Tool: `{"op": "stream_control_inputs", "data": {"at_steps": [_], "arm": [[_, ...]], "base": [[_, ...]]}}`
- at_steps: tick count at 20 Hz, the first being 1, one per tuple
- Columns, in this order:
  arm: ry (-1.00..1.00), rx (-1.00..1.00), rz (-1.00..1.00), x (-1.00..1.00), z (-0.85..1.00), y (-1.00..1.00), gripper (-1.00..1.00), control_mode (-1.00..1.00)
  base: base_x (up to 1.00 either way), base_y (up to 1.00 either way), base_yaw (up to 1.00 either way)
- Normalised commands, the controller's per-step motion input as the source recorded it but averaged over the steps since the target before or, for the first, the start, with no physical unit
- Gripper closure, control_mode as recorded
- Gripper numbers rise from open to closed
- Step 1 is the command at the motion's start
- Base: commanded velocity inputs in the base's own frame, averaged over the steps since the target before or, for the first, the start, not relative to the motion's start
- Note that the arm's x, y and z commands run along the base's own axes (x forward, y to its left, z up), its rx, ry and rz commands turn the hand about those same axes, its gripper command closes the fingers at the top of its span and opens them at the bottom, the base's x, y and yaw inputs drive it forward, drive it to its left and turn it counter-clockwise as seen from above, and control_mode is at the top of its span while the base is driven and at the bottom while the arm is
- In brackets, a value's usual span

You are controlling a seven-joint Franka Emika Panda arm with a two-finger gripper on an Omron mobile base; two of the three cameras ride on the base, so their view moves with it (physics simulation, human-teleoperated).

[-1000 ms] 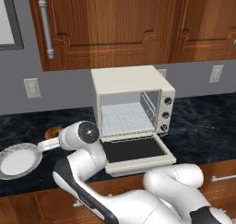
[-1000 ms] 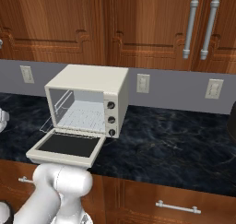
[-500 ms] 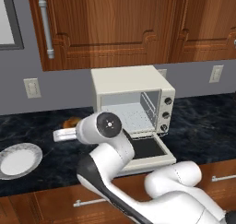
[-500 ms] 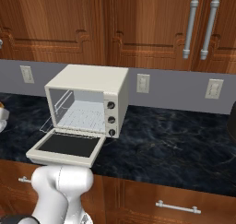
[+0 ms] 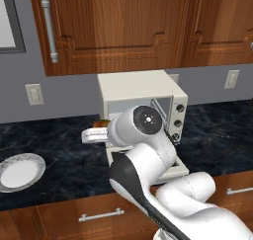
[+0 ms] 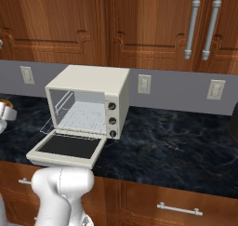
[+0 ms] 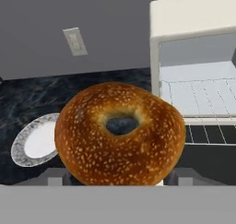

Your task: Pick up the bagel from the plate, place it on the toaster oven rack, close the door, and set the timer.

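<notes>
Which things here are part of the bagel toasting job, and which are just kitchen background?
Part of the job:
- bagel, held in the gripper
- plate, now bare
- toaster oven
- toaster oven rack
- door, hanging open

Just background:
- wooden cabinets
- wall outlets
- dark marble counter

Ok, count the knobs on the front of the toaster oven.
3. They sit in one column on the toaster oven's right front panel: top knob, middle knob, bottom knob. In the left base view the arm is just left of them.
</notes>
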Motion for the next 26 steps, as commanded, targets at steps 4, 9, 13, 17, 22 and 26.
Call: {"op": "stream_control_inputs", "data": {"at_steps": [4, 9, 13, 17, 22, 26], "arm": [[0.03, 0.00, -0.02, -0.16, 0.00, -0.70, 1.00, -1.00], [0.05, 0.00, -0.02, -0.04, 0.00, -0.60, 1.00, -1.00], [0.06, 0.00, 0.00, 0.00, 0.00, -0.58, 1.00, -1.00], [0.12, 0.00, 0.00, 0.05, 0.00, -0.43, 1.00, -1.00], [0.14, -0.02, 0.00, 0.06, -0.03, -0.26, 1.00, -1.00], [0.05, -0.05, 0.00, 0.09, -0.12, -0.25, 1.00, -1.00]], "base": [[0.00, 0.00, 0.00], [0.00, 0.00, 0.00], [0.00, 0.00, 0.00], [0.00, 0.00, 0.00], [0.00, 0.00, 0.00], [0.00, 0.00, 0.00]]}}
